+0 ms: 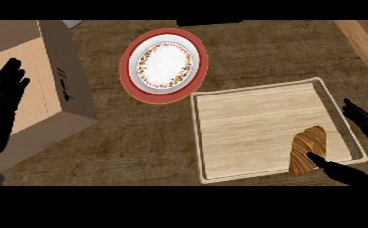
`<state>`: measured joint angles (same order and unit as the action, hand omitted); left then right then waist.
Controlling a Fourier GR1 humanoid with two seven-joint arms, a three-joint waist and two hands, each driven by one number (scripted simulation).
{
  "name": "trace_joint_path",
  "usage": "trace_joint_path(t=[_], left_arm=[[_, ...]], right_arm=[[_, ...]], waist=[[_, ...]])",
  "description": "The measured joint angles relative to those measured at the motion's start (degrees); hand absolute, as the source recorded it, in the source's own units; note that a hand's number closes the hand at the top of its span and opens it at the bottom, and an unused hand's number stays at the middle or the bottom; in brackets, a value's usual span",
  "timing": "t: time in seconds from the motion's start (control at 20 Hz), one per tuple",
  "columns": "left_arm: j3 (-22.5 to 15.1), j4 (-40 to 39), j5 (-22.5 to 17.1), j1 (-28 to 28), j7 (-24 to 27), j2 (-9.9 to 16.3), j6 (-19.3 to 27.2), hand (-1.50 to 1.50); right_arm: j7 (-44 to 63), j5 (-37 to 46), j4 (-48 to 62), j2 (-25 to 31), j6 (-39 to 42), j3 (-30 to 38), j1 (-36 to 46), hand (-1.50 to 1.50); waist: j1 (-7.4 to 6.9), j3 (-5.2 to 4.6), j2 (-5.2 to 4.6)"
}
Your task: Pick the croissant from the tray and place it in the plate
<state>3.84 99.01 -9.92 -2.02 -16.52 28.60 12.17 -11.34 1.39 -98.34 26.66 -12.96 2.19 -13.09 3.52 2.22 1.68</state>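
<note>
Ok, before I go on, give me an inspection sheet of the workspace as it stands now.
Surface: brown textured counter, bare around the things.
Job's things: croissant lies in the lower right corner of the wooden tray; red-rimmed plate with a floral ring sits up-left of the tray, nothing on it.
Clutter: cardboard box at the left.
Hands: right hand at the tray's lower right, a finger at the croissant's lower end, not curled round it; left hand open, resting at the left edge over the box.
Cables: nothing seen.
Surroundings: wooden strip at the upper right corner.
</note>
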Motion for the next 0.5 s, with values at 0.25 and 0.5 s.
trace_joint_path(t=[0.25, 0.5], left_arm=[[-1.5, 4.0, 1.6, 2.1, -1.9, -1.6, 0.7, 0.0], [-2.7, 6.7, 2.8, 3.6, -3.6, -2.9, 1.0, 0.0]], right_arm=[[3.8, 6.6, -1.4, 6.7, 0.9, 0.1, -3.3, -1.5], [11.5, 10.4, -4.4, 12.4, 5.0, -1.6, -5.4, -1.5]], waist=[[-0.76, -0.32, -0.22], [-1.44, -0.6, -0.47]])
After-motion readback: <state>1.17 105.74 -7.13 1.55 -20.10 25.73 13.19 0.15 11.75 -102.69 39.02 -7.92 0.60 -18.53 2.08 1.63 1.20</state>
